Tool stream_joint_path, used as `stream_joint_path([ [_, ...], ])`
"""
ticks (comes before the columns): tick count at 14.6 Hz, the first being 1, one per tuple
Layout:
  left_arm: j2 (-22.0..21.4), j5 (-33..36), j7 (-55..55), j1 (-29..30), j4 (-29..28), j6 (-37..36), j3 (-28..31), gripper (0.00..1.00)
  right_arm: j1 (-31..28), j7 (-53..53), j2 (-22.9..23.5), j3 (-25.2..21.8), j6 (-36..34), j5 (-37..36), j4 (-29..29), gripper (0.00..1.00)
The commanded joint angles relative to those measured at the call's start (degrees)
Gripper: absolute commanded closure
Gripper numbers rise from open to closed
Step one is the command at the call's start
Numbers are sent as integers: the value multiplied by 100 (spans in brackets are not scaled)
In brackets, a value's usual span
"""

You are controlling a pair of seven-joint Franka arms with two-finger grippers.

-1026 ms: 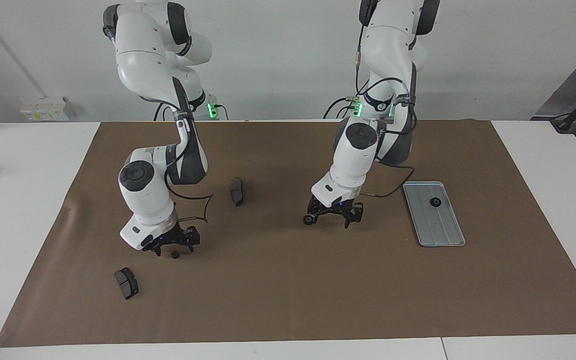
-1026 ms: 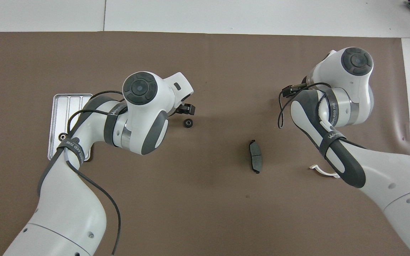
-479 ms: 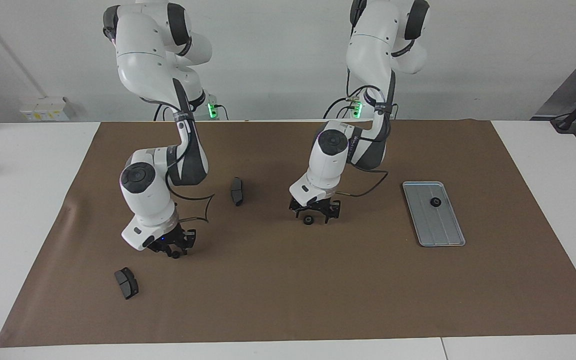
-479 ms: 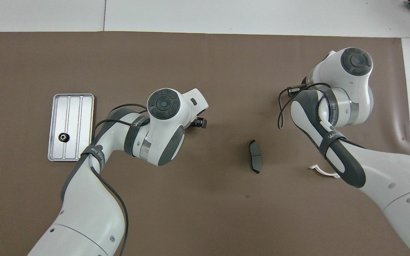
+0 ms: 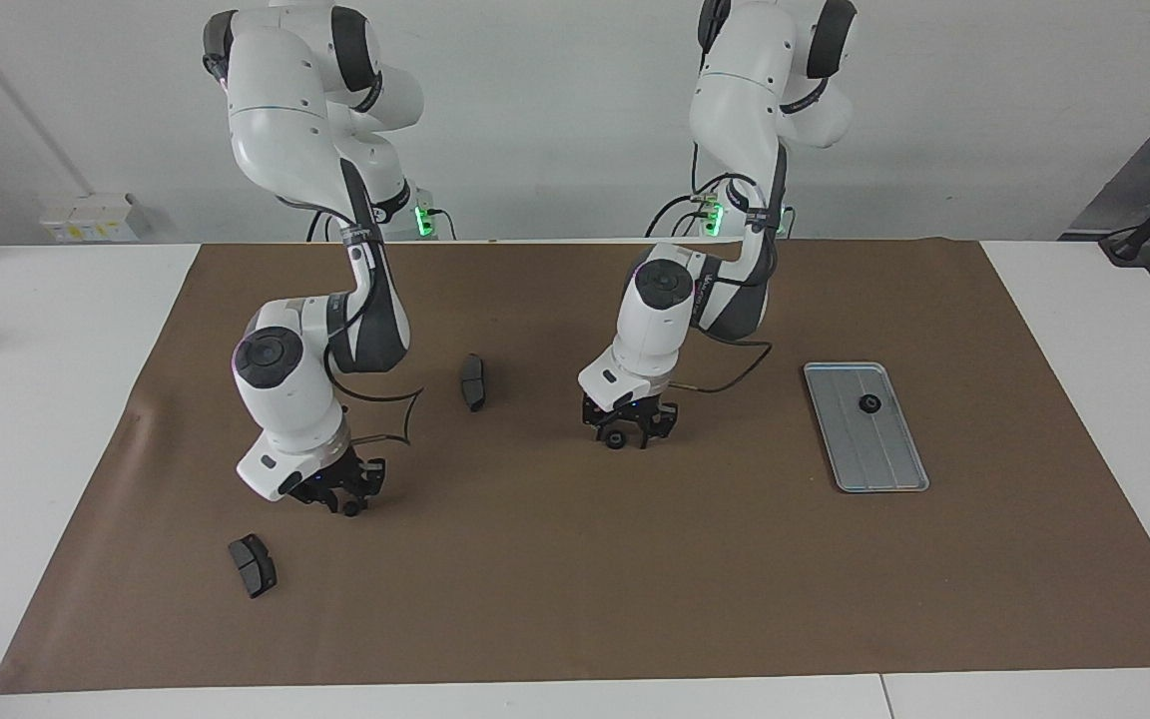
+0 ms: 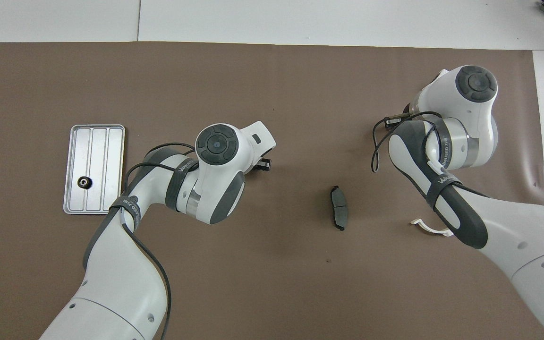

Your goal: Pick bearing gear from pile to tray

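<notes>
One small black bearing gear (image 5: 349, 508) sits between the fingertips of my right gripper (image 5: 346, 499), which is part open around it just above the brown mat, beside a dark brake pad (image 5: 253, 565). My left gripper (image 5: 625, 435) stands low on the middle of the mat, closing on a second, slightly larger gear (image 5: 615, 440) that rests on the mat. In the overhead view only a black tip of the left gripper (image 6: 263, 164) shows past the wrist, and the right gripper is mostly hidden. The silver tray (image 5: 879, 461) (image 6: 93, 141) holds one gear (image 5: 870, 403) (image 6: 83, 182).
A second brake pad (image 5: 473, 381) (image 6: 338, 207) lies between the two arms. A white half-ring bracket (image 6: 427, 227) pokes out from under the right forearm. The brown mat (image 5: 635, 579) covers most of the white table.
The left arm swung from beside the tray to the gear at mid-mat and drew its fingers in on it. The right gripper partly closed around its small gear.
</notes>
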Motion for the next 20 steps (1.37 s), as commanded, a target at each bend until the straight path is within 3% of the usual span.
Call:
stream_joint_path([
  [1, -131, -10, 11, -115, -138, 203, 95, 79, -114, -184, -48, 90, 220, 0, -193, 63],
  [2, -122, -10, 38, -115, -137, 299, 95, 86, -114, -184, -57, 90, 212, 0, -210, 77],
  [3, -114, -10, 38, -115, -137, 370, 95, 97, -114, -184, -57, 90, 186, 9, -202, 100],
  [7, -192, 8, 29, -115, -102, 283, 121, 100, -140, -166, -66, 99, 54, 9, -105, 100],
  [12, -955, 25, 47, 174, -601, -455, 383, 100, 18, 394, -364, 178, -439, 18, 211, 100],
  [16, -1712, 34, 195, 683, -1454, -482, 543, 100, 675, 1800, -426, 354, -386, 0, 448, 100],
  [20, -1933, 34, 1329, 1694, -1868, -500, 534, 100, 1694, 3328, 73, 354, -281, -53, 992, 100],
])
